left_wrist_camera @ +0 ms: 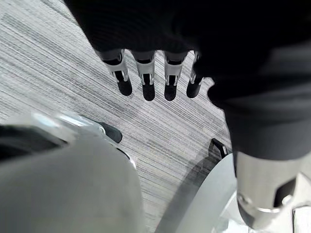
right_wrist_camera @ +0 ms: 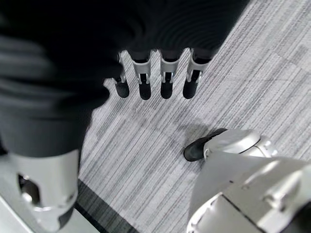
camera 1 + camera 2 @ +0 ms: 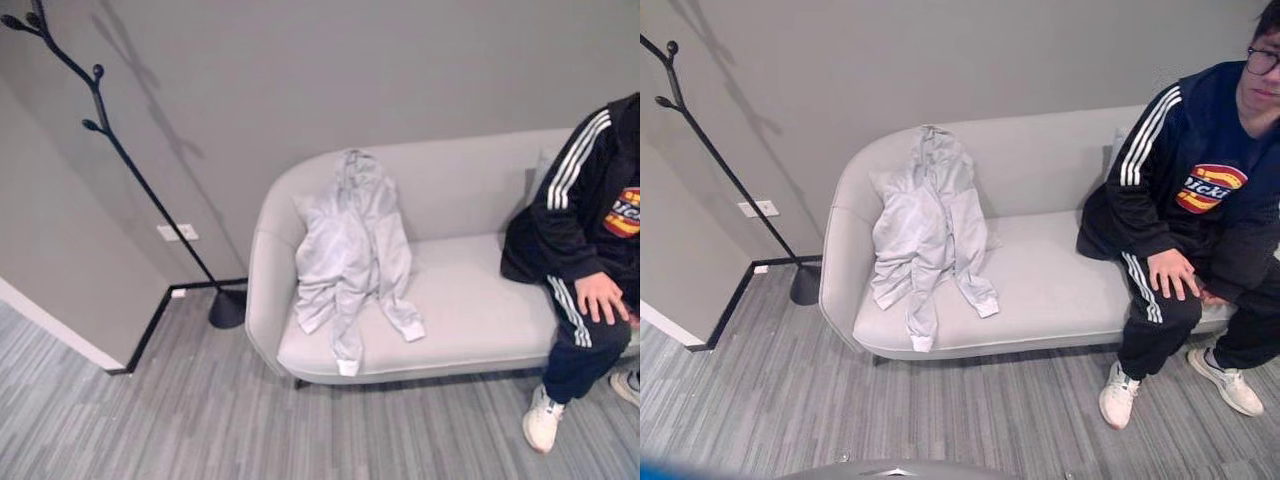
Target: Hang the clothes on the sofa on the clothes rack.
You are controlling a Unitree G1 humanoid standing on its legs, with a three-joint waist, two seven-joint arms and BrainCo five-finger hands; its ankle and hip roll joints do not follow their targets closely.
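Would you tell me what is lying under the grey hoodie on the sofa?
The grey hoodie is draped over the sofa, its hood up the backrest and its sleeves on the seat cushion. A light grey throw pillow peeks out from behind it; whatever lies directly beneath the cloth is covered.

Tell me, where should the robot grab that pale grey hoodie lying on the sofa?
Probably at the hood, coming from the front and above. The pale grey hooded sweatshirt is draped over the light grey sofa, its hood propped up against the backrest, and that raised loop would hook easily over the black branch-shaped clothes rack.
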